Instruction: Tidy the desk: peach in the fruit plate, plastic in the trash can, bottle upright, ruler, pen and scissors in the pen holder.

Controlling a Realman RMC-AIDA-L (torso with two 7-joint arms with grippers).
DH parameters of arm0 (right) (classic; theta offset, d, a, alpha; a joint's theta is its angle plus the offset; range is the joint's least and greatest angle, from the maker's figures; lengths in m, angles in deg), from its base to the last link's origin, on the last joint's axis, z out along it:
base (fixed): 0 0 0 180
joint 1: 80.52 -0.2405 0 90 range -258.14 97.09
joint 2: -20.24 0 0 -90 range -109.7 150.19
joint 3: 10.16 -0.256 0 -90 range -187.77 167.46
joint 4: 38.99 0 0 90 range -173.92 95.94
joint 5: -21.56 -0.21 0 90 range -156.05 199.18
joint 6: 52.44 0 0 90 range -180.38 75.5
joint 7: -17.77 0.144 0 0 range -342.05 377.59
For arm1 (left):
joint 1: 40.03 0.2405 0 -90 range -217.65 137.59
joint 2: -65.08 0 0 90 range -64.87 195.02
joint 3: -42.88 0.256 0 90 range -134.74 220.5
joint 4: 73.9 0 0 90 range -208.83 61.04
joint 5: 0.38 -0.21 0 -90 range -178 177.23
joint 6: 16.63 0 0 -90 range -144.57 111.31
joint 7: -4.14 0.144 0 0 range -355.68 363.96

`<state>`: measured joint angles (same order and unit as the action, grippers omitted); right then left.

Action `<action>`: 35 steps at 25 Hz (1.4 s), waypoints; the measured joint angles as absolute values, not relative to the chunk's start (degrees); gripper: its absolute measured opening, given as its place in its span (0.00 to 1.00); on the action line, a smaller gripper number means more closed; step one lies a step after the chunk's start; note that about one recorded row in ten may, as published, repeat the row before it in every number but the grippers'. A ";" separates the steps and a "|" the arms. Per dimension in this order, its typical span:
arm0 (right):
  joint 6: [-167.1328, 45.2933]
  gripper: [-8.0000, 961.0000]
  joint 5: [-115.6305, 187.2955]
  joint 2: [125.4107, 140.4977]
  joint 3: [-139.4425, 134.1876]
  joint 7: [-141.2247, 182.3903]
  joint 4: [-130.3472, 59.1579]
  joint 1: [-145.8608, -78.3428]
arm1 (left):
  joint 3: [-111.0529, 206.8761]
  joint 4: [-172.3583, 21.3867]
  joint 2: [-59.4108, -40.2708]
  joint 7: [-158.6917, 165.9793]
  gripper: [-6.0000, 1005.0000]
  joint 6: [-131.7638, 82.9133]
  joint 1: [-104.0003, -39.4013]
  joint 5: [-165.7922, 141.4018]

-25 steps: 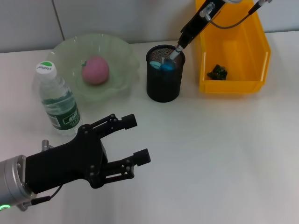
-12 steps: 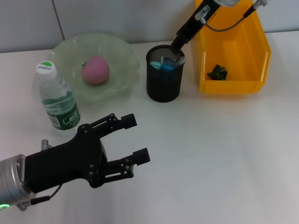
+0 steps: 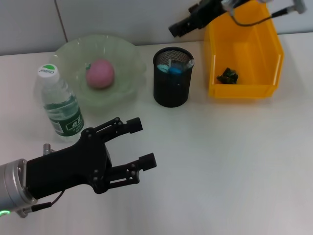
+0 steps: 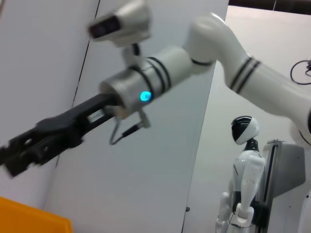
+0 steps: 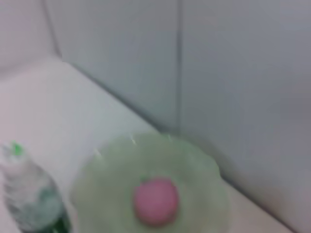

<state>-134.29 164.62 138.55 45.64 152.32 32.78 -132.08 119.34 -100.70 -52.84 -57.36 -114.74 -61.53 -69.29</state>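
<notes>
Now | right gripper (image 3: 177, 28) lifting clear of the pen holder (image 3: 172, 77), fingers unreadable, stationery left inside | left gripper (image 3: 137, 147) hovering spread over the worktop (image 3: 220, 156) | peach (image 3: 100, 73) plated, bottle (image 3: 58, 105) upright: task looking nearly finished.

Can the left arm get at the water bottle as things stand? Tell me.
Probably yes. The left gripper hangs open above the table just beside the upright water bottle, with nothing between them. The right gripper is far off, above the pen holder.
</notes>
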 joint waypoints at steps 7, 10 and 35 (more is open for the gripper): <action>-134.12 0.80 130.80 138.89 44.77 134.91 40.37 -111.69 | 119.34 -100.77 -51.80 -57.39 0.83 -113.73 -62.35 -71.26; -136.79 0.80 117.07 138.90 44.35 122.28 36.23 -104.13 | 119.34 -100.73 -51.76 -57.39 0.83 -113.45 -62.77 -72.37; -153.14 0.80 122.36 136.36 37.38 85.39 -8.83 -102.04 | 118.56 -100.65 -50.51 -57.59 0.84 -108.53 -65.70 -82.08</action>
